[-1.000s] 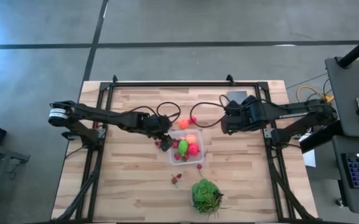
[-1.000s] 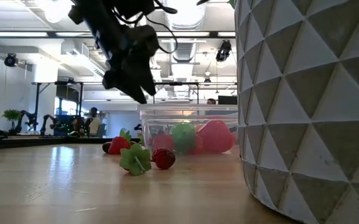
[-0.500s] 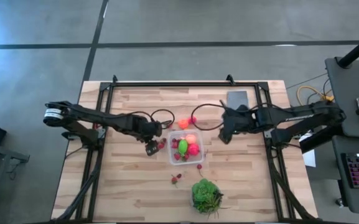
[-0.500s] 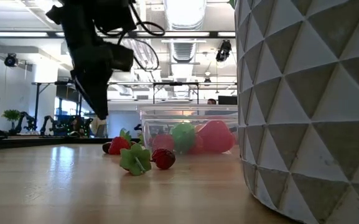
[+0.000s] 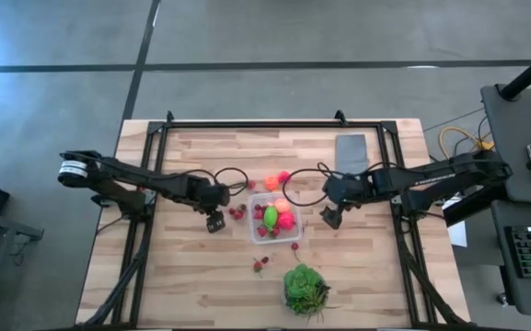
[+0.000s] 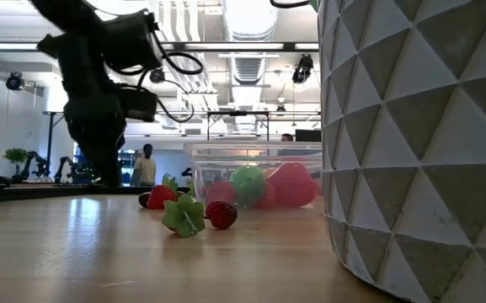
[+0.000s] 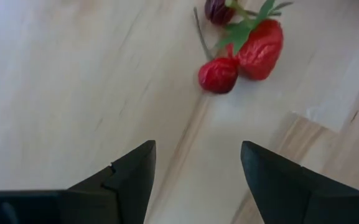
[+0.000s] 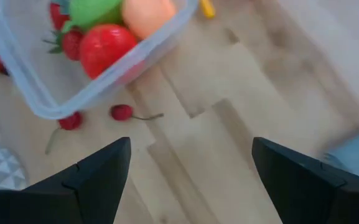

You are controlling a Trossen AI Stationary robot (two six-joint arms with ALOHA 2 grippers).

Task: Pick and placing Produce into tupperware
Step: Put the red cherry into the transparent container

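The clear tupperware (image 5: 276, 218) stands mid-table and holds a green piece (image 8: 92, 9), an orange piece (image 8: 145, 15) and a red strawberry (image 8: 107, 48). Red strawberries (image 7: 254, 46) lie on the wood just left of it. An orange and a pink piece (image 5: 275, 181) lie behind it, and cherries (image 8: 122, 112) lie by its near corner. My left gripper (image 5: 214, 222) hangs open left of the strawberries, pointing down. My right gripper (image 5: 329, 217) hangs open right of the tupperware. Neither has anything between its fingers.
A white faceted pot (image 6: 419, 143) with a green plant (image 5: 305, 288) stands near the front edge. A strawberry with a green leafy cap and a dark berry lie between it and the tupperware. A flat grey slab (image 5: 351, 152) lies at the back right.
My left gripper has gone from the tupperware's left rim toward the table's left edge and down, staying open. My right gripper has sunk toward the near edge and tipped to point more steeply down, also open. The produce has stayed put.
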